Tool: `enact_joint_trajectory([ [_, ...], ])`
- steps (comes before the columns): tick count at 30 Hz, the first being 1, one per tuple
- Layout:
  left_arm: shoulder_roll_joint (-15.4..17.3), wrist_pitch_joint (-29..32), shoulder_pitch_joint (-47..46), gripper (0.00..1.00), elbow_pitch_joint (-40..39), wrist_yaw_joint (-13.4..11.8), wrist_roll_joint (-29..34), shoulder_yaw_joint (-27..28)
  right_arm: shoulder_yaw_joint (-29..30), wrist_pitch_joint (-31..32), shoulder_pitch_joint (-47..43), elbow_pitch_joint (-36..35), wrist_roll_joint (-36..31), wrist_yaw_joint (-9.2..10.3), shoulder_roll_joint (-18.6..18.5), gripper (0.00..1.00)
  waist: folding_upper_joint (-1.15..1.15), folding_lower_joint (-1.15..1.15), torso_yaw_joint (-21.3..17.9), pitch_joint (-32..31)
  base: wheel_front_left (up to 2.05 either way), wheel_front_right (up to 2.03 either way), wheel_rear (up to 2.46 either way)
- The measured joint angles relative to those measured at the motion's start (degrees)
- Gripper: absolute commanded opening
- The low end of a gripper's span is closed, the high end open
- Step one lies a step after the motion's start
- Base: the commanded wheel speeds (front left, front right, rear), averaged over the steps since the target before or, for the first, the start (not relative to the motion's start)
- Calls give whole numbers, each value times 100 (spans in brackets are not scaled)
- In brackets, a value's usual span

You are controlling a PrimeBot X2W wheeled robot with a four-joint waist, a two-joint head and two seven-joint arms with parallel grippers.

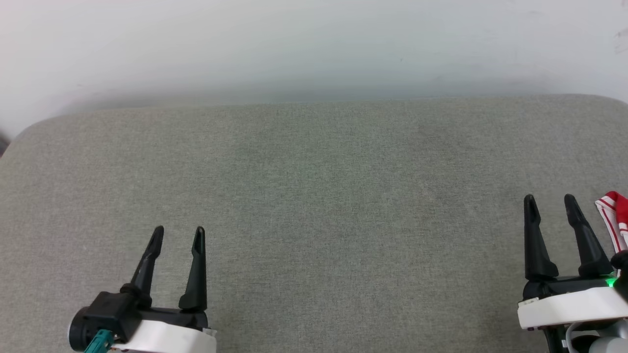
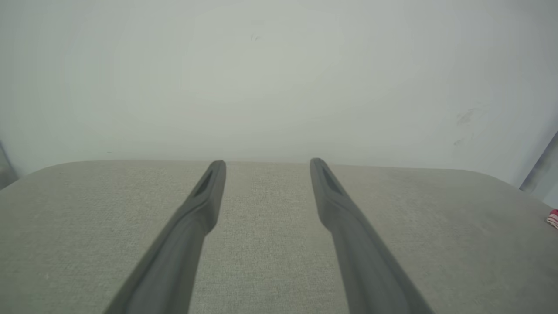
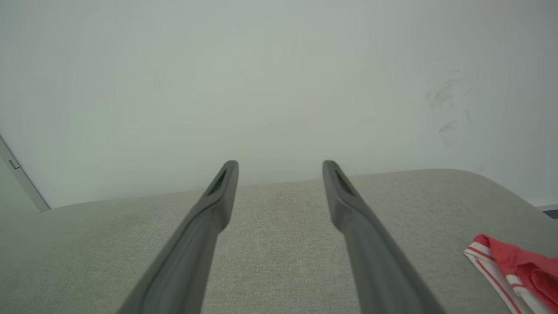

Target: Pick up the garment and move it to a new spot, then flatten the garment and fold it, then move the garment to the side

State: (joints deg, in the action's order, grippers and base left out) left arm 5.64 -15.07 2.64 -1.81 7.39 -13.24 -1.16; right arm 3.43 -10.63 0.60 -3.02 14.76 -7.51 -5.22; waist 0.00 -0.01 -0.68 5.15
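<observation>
Over the near left part of a grey fabric-covered desk [image 1: 314, 162]: left gripper [image 1: 178, 230], dark fingers parted wide, holding nothing, tips pointing toward the far edge. Over the near right part: right gripper [image 1: 549, 198], likewise spread wide and empty, set a little further in from the near edge than its partner and well apart from it.

Just beside the right gripper's outer finger, at the desk's right edge: the garment [image 1: 615, 211], a bunched fold of red cloth with white and red-striped trim, lying on the fabric and cut off by the frame, so its full extent cannot be told. Lettering and number not readable.

From the right wrist: same wide-set fingers [image 3: 209, 226] well above the grey weave, garment [image 3: 510, 261] off to the lower right, near but clear of the fingers. From the left wrist: parted fingers [image 2: 348, 226] aimed at the far edge, with a sliver of the red garment [image 2: 553, 218] at the desk's far right.

Beyond the rounded far corners: a pale wall [image 1: 314, 44], faintly scuffed.
</observation>
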Motion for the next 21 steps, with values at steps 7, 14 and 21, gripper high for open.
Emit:
enact_joint_trajectory([
  [7,91,0,20,100,59,2,-115,-193,67,-62,8,77,-60,0,62,100,0,0,-51,11,0,0,0],
  [14,64,0,-24,100,-69,2,-103,-120,41,-69,4,77,-58,0,88,100,0,0,-75,-4,0,0,0],
  [21,10,0,-15,100,-58,2,-66,-29,-35,-57,-16,77,-60,0,91,100,0,1,-67,-17,0,0,0],
])
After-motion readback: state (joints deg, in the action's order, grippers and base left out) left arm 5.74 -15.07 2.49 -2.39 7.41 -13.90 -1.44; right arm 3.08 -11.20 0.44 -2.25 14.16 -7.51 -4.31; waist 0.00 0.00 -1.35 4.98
